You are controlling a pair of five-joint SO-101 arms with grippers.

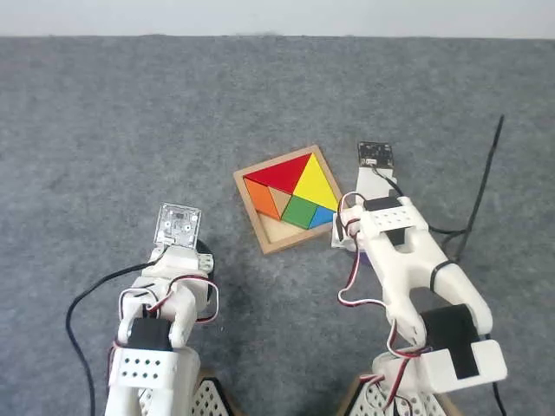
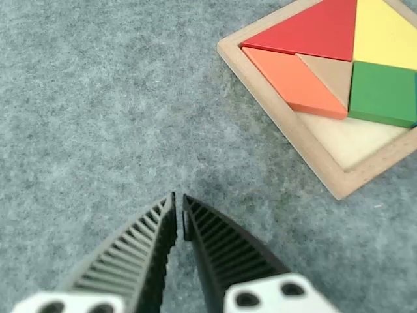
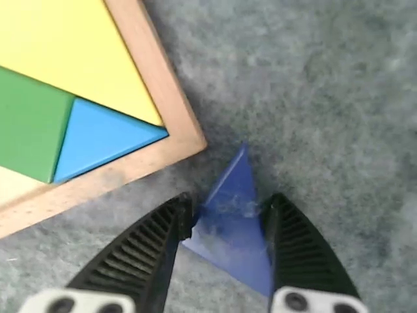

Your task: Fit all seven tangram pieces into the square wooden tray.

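Observation:
The square wooden tray [image 1: 303,239] lies at the table's middle. It holds red, yellow, orange, tan, green and light blue pieces, with a bare triangular patch [image 2: 358,140] at its near corner. A dark blue triangle [image 3: 231,228] rests on the carpet just off the tray's rim [image 3: 176,98]. My right gripper [image 3: 228,203] has a finger pressed against each side of it. In the high view the right gripper [image 1: 347,234] sits by the tray's right corner. My left gripper [image 2: 179,199] is shut with nothing in it, over bare carpet left of the tray [image 2: 306,140].
Grey carpet covers the whole table. A black cable [image 1: 473,217] runs along the right side past the right arm. Another black cable [image 1: 87,303] loops left of the left arm's base.

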